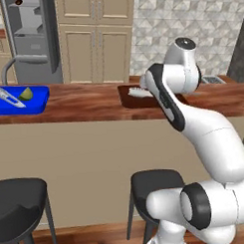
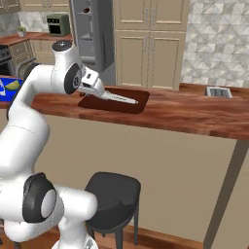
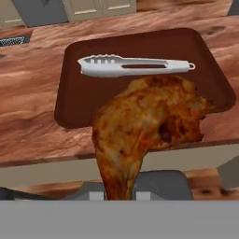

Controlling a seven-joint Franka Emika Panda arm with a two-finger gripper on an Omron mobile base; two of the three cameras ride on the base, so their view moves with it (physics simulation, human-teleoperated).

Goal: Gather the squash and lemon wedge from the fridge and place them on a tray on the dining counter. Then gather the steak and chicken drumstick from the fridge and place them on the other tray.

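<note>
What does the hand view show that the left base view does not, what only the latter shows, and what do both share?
Hand view alone: the chicken drumstick held by the shut gripper, in front of the tray. Left base view alone: the blue tray with the lemon wedge, the fridge, black stools. Both: the brown tray with white tongs on the dining counter.

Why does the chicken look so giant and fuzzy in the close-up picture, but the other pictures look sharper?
Hand view: the chicken drumstick sits right at the lens, so it looms large and soft, while the dark brown tray and tongs behind look crisper. Left base view: even light, no glare, the blue tray clear. Right base view: a soft shadow under the dining counter.
</note>
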